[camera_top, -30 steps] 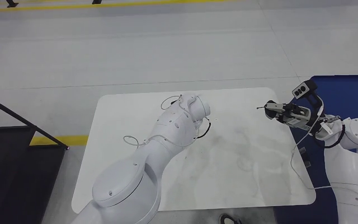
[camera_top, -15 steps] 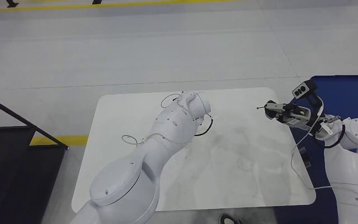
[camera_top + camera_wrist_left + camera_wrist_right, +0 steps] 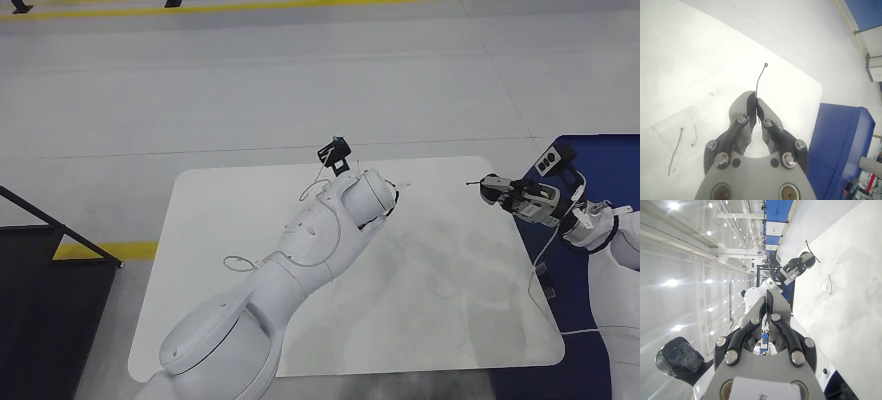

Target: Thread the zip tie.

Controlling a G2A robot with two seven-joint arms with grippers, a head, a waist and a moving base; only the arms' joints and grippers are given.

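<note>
Two loose ties (image 3: 676, 149) are seen lying on the table (image 3: 696, 56), a blue cabinet (image 3: 838, 132) set beyond its edge. The zip tie (image 3: 758, 79) is held clamped in the left gripper (image 3: 755, 99) above the table, pointed head-outward along the jaws. The right gripper (image 3: 767, 300) is seen closed.

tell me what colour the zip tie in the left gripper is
Black; the left wrist view shows the zip tie best.
</note>
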